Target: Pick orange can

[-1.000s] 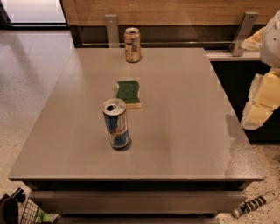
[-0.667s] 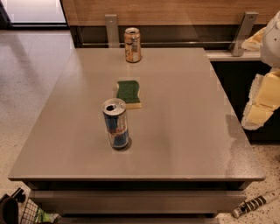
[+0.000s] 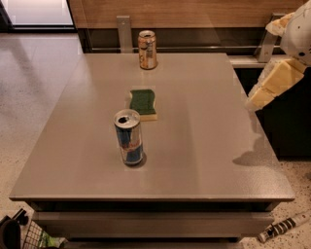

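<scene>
Single view, set high in front of the table (image 3: 204,160) and tilted down, facing across its top toward the wood wall (image 3: 194,12). The whole tabletop fits in frame at middling range, with floor (image 3: 34,73) at left. The orange can (image 3: 147,49) marks the far edge. The gripper (image 3: 256,99) hangs at upper right, beside the table's right edge.

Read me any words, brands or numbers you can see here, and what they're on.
No text reads clearly.
Orange can, far edge of table: print too blurred.
Blue-and-silver can, near front: red marking, unreadable.
Sponge: none.
Gripper, beyond the table's right edge: none.
</scene>
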